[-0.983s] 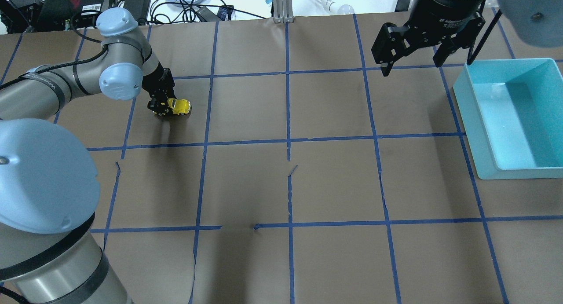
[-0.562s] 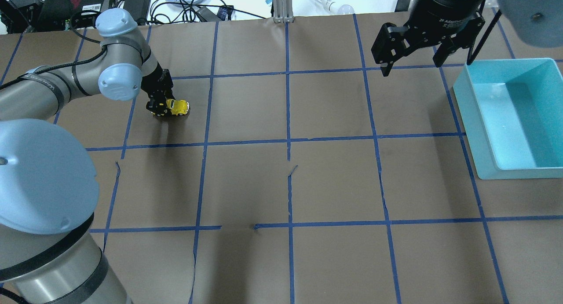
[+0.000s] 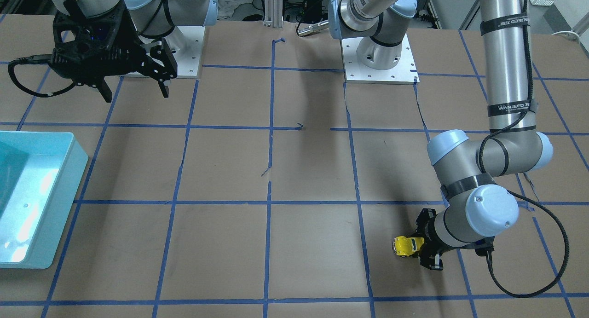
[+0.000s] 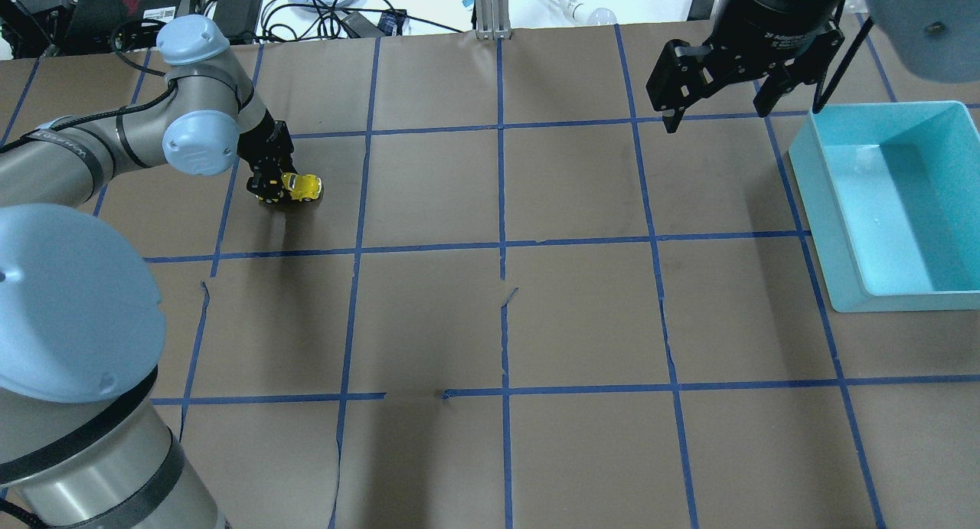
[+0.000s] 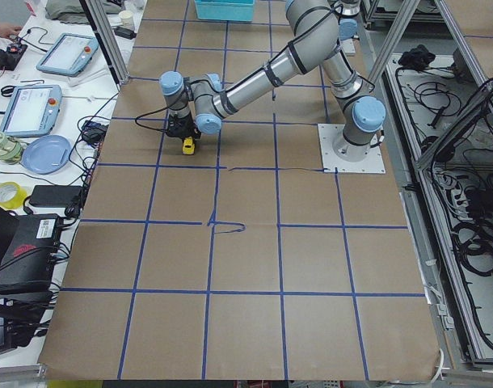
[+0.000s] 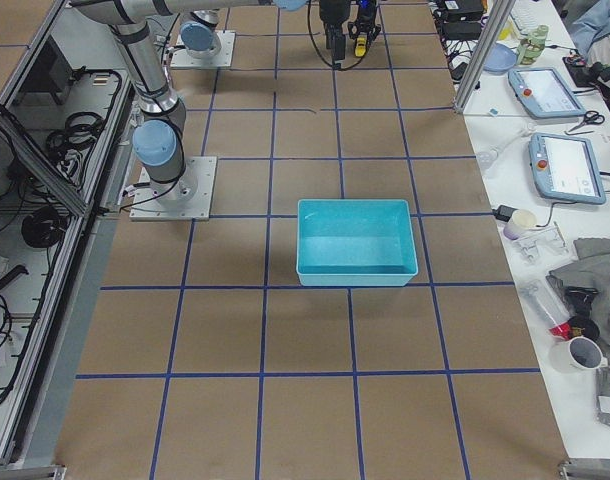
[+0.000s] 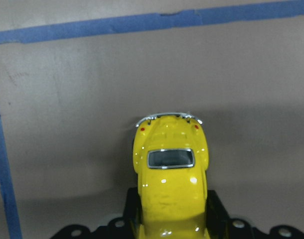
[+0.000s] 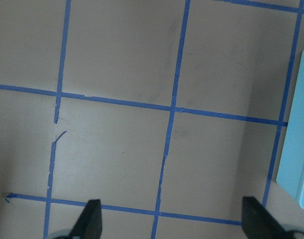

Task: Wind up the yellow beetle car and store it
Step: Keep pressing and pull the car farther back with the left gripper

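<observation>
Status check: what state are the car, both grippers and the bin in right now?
Car: upright, clamped in the left gripper, tail end sticking out.
Left gripper: shut on the car.
Right gripper: open, empty, raised near the bin.
Bin: upright, empty.

Brown tbl [image 4: 582, 315], blue tape grid [image 4: 501, 192], tablets [image 6: 563, 165]
</observation>
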`<state>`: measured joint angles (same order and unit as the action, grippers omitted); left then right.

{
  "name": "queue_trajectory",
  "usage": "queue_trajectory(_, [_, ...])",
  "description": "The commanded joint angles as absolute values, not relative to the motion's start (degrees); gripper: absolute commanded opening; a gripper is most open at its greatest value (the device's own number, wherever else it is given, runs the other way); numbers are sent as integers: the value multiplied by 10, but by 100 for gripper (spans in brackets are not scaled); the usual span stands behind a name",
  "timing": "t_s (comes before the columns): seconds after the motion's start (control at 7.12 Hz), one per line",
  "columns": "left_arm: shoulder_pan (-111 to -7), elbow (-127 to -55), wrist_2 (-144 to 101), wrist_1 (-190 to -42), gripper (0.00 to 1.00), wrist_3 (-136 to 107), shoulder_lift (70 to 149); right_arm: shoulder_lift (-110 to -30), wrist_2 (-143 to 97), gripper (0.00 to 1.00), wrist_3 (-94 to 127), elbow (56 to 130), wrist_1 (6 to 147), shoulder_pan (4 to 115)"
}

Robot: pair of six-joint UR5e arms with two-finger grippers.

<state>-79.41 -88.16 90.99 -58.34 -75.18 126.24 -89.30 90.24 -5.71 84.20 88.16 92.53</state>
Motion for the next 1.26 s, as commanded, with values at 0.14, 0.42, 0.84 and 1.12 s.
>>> queue_trajectory(0.14, [-788, -882, 915, -584, 0, -747, 1264, -893, 903, 100, -57, 842, 882, 925])
queue_trajectory(0.42, [-777, -883, 914, -584, 0, -742, 1262, -893, 903, 100, -57, 842, 882, 925])
queue_trajectory(0.84, [-766, -887, 915, -584, 0, -738, 1261, -893, 903, 100, -57, 842, 882, 925])
queue_trajectory(1.12, [-766, -883, 909, -583, 72, -731, 1254, -893, 903, 100, -57, 842, 882, 925])
